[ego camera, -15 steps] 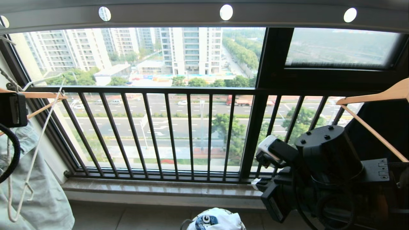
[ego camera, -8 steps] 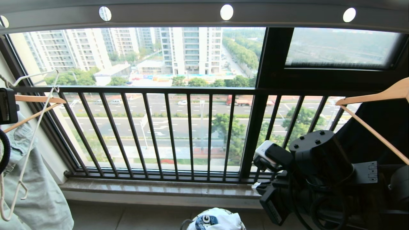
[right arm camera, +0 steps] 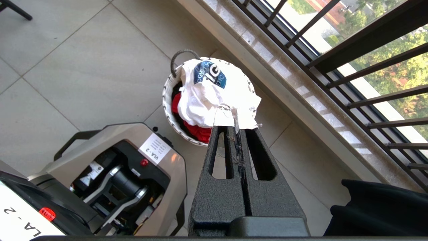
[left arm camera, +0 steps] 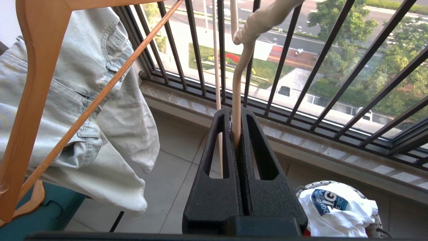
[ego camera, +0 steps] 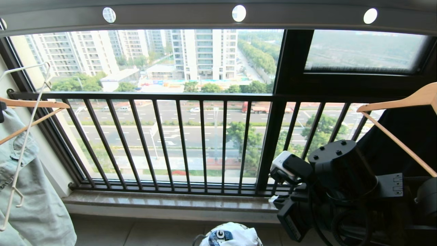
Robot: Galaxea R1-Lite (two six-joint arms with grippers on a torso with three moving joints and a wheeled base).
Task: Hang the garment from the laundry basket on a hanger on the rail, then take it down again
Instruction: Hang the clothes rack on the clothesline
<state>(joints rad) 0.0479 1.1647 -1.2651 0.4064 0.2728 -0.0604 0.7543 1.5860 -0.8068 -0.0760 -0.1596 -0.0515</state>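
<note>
Left gripper: jaws clamped on the thin cream-white wire hanger, beside the pale denim piece.
Right gripper: fingers pressed together, empty, above the basket.
White printed T-shirt: heaped in the small round white-rimmed laundry basket on the floor tiles.

White hanger at left edge, garment in laundry basket below, rail overhead

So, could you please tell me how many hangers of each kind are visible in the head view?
Wooden hangers: 2, one at the left edge and one at the right edge
Cream wire hanger: 1, at the left
Total: 3
</note>
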